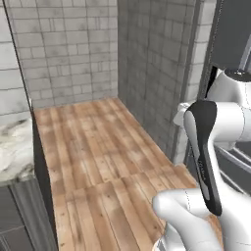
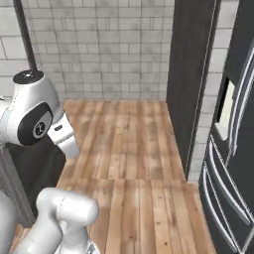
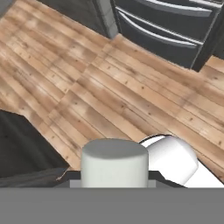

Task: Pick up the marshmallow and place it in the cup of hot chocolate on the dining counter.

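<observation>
The dining counter's white-and-grey marble top shows at the left edge of the left base view, above its dark grey base. The marshmallow shows at my gripper in the hand view, and the cup of hot chocolate is out of view. My white arm is folded up at the right of that view, and its rounded joint sits at the left of the right base view. The hand camera looks down at the wooden floor.
Wood-plank floor runs back to grey tiled walls. A dark tall panel and a black fridge with long silver handles stand on the right. Dark drawer fronts are at the top of the hand view.
</observation>
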